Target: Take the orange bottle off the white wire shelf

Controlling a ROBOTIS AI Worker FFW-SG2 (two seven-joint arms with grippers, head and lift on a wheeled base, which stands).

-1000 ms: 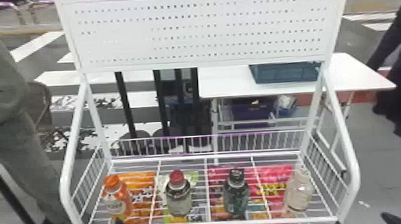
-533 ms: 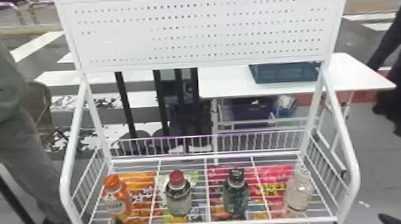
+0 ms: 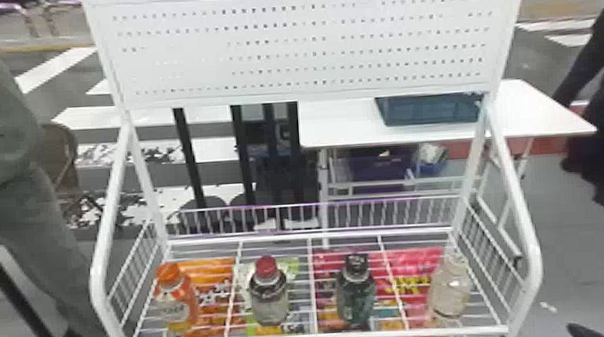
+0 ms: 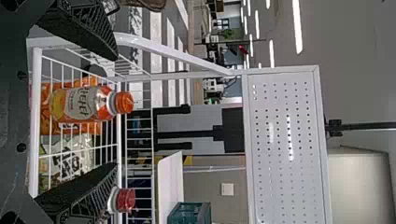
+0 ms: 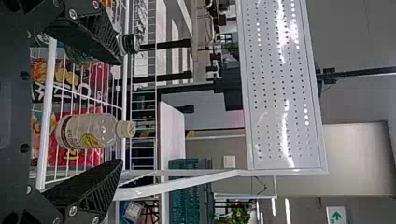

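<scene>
Seems at the pre-grasp step, with left gripper (image 4: 115,111) and right gripper (image 5: 120,112) wide open, empty; calls next for easing the left around the orange bottle (image 4: 80,103), upright on the white wire shelf (image 3: 401,333).

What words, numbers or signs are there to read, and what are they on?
No words or numbers read clearly.
Orange bottle: label letters too blurred.
Clear bottle: label too small.
Red-capped bottle, dark bottle: too blurred.
Colourful packets: big letters, too blurred.
Background sign: a green arrow.
</scene>
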